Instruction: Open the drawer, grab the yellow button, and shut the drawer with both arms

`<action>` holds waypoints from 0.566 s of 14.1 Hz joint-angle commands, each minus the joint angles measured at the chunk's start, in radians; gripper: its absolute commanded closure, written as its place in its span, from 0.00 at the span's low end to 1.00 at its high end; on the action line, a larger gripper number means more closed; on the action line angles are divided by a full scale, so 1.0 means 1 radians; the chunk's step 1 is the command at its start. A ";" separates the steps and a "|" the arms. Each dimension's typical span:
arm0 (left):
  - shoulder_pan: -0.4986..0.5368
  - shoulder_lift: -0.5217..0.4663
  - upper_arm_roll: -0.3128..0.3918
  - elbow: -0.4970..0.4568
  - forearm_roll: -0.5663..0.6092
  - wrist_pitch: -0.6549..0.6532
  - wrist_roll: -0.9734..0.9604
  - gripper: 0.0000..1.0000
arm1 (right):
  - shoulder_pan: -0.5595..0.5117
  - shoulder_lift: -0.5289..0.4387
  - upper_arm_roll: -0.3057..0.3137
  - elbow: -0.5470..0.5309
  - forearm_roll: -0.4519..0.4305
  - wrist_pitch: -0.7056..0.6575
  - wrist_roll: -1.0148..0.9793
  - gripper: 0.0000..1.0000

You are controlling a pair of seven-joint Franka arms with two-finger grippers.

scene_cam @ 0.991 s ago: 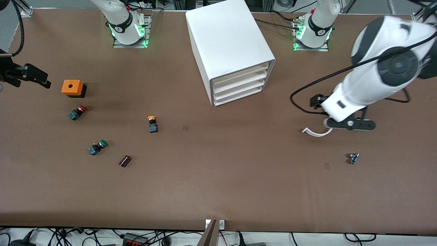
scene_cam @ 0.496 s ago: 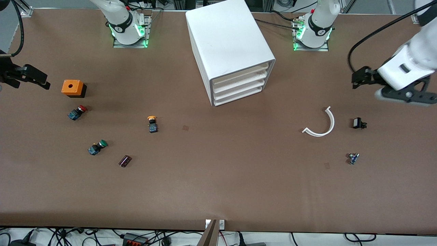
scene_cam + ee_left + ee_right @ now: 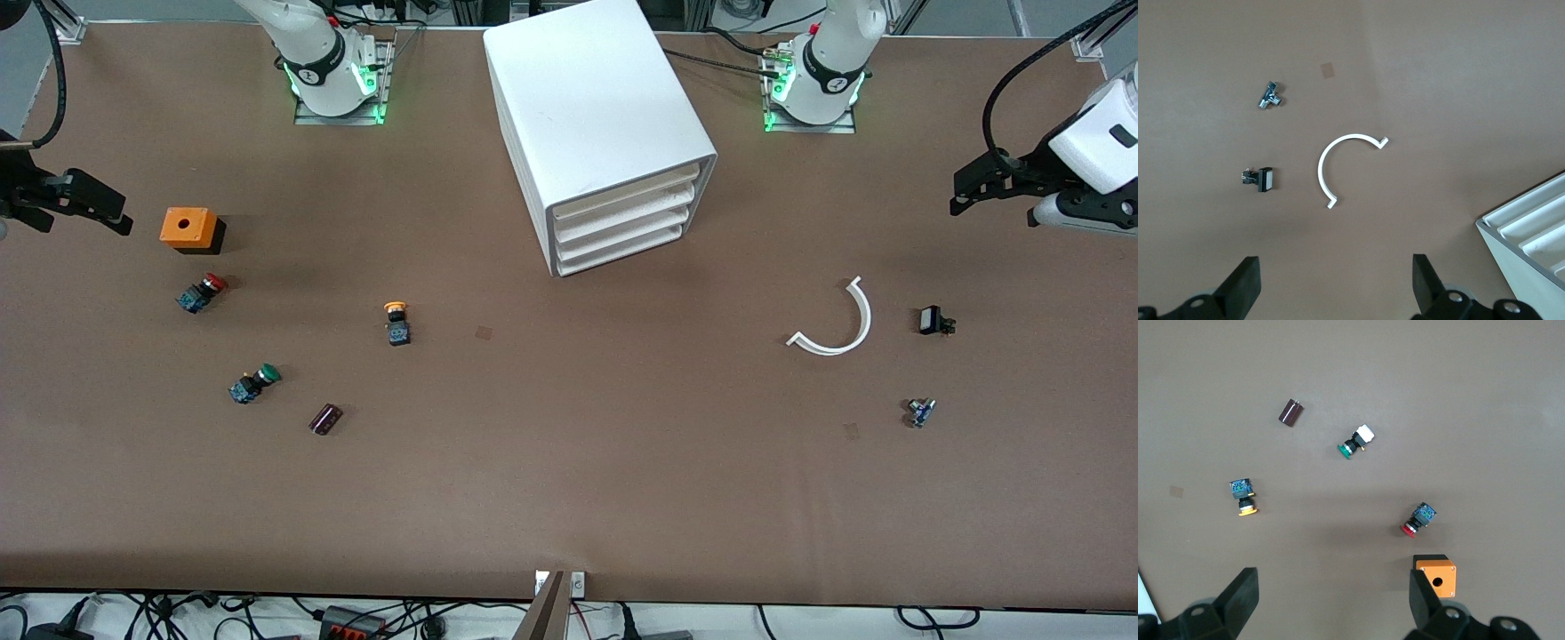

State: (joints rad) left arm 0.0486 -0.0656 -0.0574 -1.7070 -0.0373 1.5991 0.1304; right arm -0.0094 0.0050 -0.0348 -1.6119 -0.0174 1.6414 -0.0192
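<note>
— Saw the left gripper (image 3: 1335, 287)?
— Yes. Hung up high at the edge of the front view, at the left arm's end of the table (image 3: 569, 498). Fingers spread wide, holding nothing.
— And under it?
— Spotted a white curved strip (image 3: 1326, 162) lying flat, with a small black part (image 3: 1260, 179) near it and a tiny blue and silver part (image 3: 1269, 95) a bit apart. Caught a corner of the white drawer cabinet (image 3: 1531, 233) too.
— Looked at the right gripper (image 3: 1331, 600)?
— Yes. Hung at the other edge of the front view, upper part, at the right arm's end. Fingers wide apart too, nothing between them.
— Found anything below that one?
— Found an orange box (image 3: 1436, 574) with a hole on top, and close by a red-capped button (image 3: 1418, 519). Also a green-capped button (image 3: 1355, 442) and a dark little cylinder (image 3: 1291, 413).
— Found the button (image 3: 396, 322)?
— Yes. Lay on the bare table, about the middle height of the front view, between the red-capped one and the cabinet, lower in the frame than both. Touched by no gripper.
— Checked the drawers?
— Looked pushed in, all four, top middle of the frame.
</note>
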 commanded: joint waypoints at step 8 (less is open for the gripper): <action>-0.046 -0.011 0.019 0.026 -0.016 -0.051 -0.032 0.00 | -0.003 -0.022 0.012 -0.063 -0.015 0.043 -0.007 0.00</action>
State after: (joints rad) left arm 0.0166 -0.0697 -0.0530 -1.6931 -0.0402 1.5638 0.1046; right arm -0.0086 0.0054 -0.0327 -1.6420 -0.0176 1.6654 -0.0192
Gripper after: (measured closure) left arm 0.000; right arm 0.000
